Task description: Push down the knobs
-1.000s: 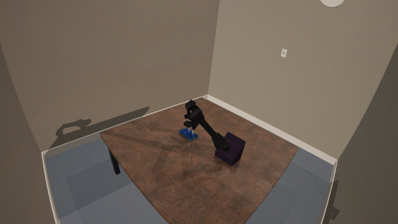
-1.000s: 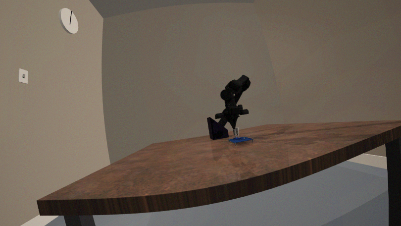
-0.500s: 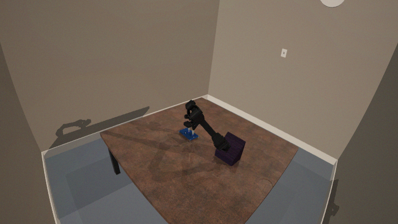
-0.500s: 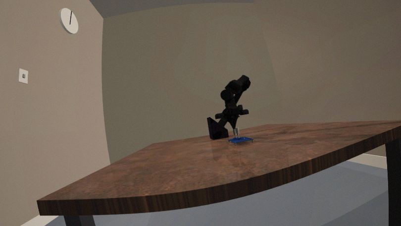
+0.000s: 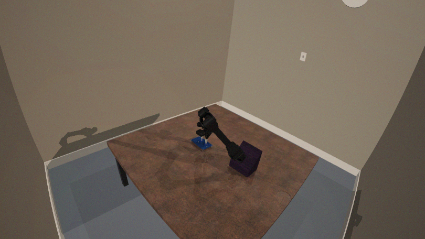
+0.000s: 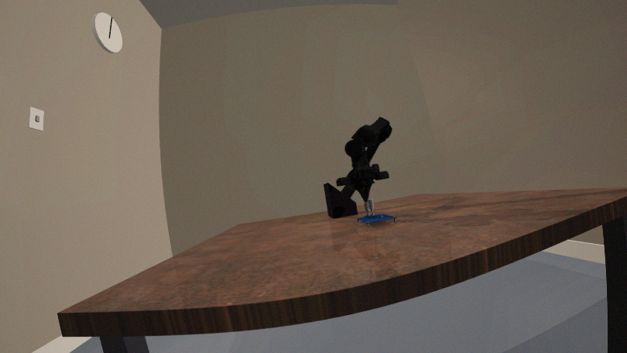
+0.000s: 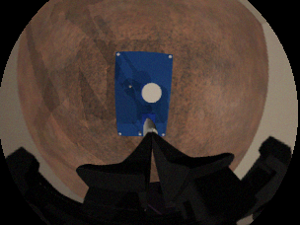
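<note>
The blue circuit board (image 5: pixel 196 142) (image 6: pixel 362 219) (image 7: pixel 143 66) stands on short legs. One pale knob (image 5: pixel 201 138) (image 6: pixel 371 203) (image 7: pixel 151 93) stands upright near its middle, its round top facing the wrist camera. The other pale knob (image 5: pixel 205 141) (image 7: pixel 149 125) stands nearer the arm's base, partly hidden by the fingertips in the wrist view. My gripper (image 5: pixel 206 136) (image 6: pixel 366 200) (image 7: pixel 150 135) is shut with nothing between the fingers and points down, its tips at or just above the top of this knob. Contact and the gaps under the knobs are too small to tell.
The arm's dark purple base block (image 5: pixel 245 160) (image 6: pixel 340 208) stands on the brown table (image 5: pixel 208 193) (image 6: pixel 263 262), behind the board in the exterior view. Small pins stick up from the board beside the knobs.
</note>
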Tool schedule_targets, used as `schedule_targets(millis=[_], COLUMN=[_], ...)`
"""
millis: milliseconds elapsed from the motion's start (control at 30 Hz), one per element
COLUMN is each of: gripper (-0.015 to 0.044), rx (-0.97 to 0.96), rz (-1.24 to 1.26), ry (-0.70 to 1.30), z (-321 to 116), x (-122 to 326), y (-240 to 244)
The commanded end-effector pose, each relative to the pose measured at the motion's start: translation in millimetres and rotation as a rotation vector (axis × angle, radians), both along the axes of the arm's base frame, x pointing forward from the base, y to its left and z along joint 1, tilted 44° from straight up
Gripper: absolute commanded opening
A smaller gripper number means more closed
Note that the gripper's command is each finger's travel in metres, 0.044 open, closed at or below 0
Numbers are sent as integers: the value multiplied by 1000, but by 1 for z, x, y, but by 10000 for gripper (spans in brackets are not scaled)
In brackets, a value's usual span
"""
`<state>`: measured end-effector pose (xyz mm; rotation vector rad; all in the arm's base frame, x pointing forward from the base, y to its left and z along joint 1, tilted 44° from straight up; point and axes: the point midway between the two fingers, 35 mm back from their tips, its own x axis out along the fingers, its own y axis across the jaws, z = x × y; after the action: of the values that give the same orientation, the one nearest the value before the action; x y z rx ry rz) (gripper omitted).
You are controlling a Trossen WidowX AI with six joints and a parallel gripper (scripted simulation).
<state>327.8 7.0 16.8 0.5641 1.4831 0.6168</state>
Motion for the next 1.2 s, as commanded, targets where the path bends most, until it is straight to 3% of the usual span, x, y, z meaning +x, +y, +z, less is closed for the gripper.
schedule_targets(millis=[0,1167], gripper=[0,0], rx=[3,3], rz=[2,2], ry=[-3,-3], z=[-2,-6], x=[1,1], y=[3,7])
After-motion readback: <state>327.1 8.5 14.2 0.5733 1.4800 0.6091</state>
